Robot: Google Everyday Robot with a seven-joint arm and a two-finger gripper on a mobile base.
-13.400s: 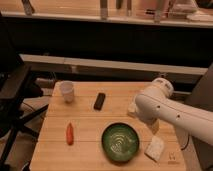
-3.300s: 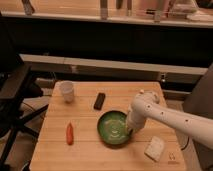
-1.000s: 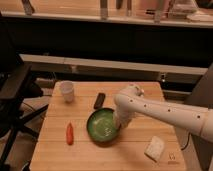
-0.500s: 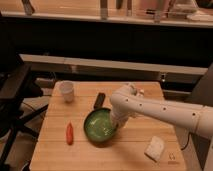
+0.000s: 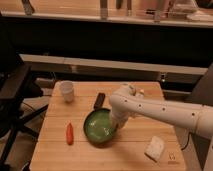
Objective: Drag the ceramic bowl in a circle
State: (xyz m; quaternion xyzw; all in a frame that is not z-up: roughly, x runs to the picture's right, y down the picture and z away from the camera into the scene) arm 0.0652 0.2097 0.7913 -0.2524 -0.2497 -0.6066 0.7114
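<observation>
Having slid leftward since earlier, the ceramic bowl (image 5: 100, 127) is sitting mid-worktop (image 5: 130, 155), just beside a black remote (image 5: 100, 100). The gripper (image 5: 118, 125), jaws closed, is pressing at its right rim. A white cup (image 5: 67, 91), an orange carrot (image 5: 69, 133) and a pale sponge (image 5: 154, 148) are lying around.

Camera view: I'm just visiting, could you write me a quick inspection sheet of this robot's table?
Surface: wooden table, slatted top.
Job's things: ceramic bowl, dark green, near the middle.
Clutter: white cup back left; black remote behind the bowl; orange carrot left of it; pale sponge front right.
Grippers: gripper shut, down at the bowl's right rim.
Cables: a dark one at the table's right edge.
Surroundings: dark chair on the left, counter behind.
</observation>
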